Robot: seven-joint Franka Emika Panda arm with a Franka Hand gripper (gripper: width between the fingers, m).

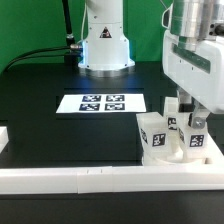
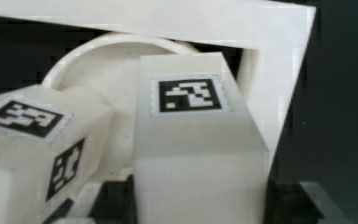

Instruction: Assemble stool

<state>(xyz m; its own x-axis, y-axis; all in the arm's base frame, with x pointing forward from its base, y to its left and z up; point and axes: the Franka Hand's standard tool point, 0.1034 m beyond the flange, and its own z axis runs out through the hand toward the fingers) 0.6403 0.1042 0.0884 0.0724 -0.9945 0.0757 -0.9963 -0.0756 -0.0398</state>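
One counter: the black counter (image 1: pixel 45 120) filled most of the exterior view, carrying everything else.
Border rail: a long white rail (image 1: pixel 70 180) ran along the counter's near edge, with a shorter piece at the exterior view's left.
Marker board: the flat marker board (image 1: pixel 102 102) lay near the arm's base, well apart from the parts.
Seat: the wrist view showed the round seat (image 2: pixel 131 55), a curved white rim behind the leg blocks; in the exterior view it could be made out at their base.
Leg blocks: tagged leg blocks (image 1: pixel 158 135) were clustered at the exterior view's right, just beside the rail; the wrist view showed one upright (image 2: pixel 202 135) and one tilted (image 2: pixel 34 140), both cut off.
Claw: the claw (image 1: pixel 185 112) hung low among the blocks, pinching one of them.
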